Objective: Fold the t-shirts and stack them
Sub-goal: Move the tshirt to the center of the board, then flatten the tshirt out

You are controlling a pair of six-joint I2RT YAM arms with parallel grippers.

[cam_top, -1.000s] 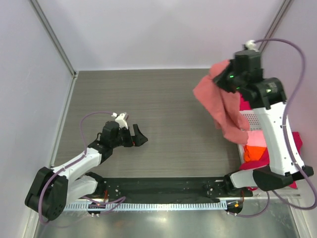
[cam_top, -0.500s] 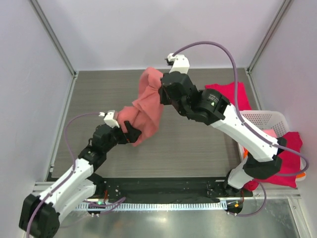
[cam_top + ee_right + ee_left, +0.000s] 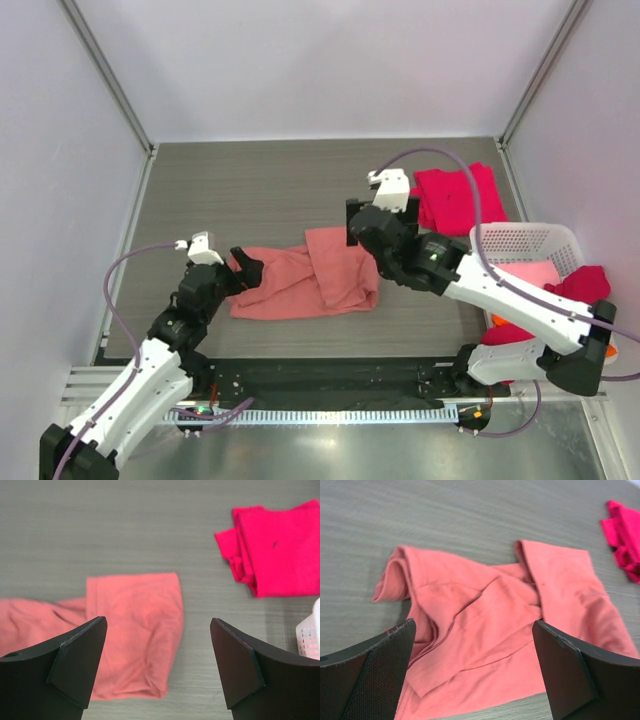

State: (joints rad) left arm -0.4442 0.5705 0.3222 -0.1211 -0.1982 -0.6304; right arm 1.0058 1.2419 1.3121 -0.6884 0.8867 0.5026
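A salmon-pink t-shirt (image 3: pixel 305 283) lies crumpled and partly folded over itself on the table's middle. My left gripper (image 3: pixel 243 272) stands open at its left end, low over the cloth (image 3: pixel 495 625), its jaws (image 3: pixel 474 625) wide apart and holding nothing. High above the shirt's right part (image 3: pixel 130 630) hovers my right gripper (image 3: pixel 372 228), also open (image 3: pixel 157 622) and empty. A crimson-red t-shirt (image 3: pixel 455 198) lies folded at the back right (image 3: pixel 277 545).
A white lattice basket (image 3: pixel 520 240) stands at the right edge, with light pink cloth (image 3: pixel 525 275) in it and red cloth (image 3: pixel 580 295) draped over its side. Walls close the table's back and sides. The right arm's cable loops above the red shirt.
The right gripper swung the salmon-pink shirt from over the basket leftwards, lowered it and let go. The shirt now lies on the table. The left gripper has drawn back to its left end.
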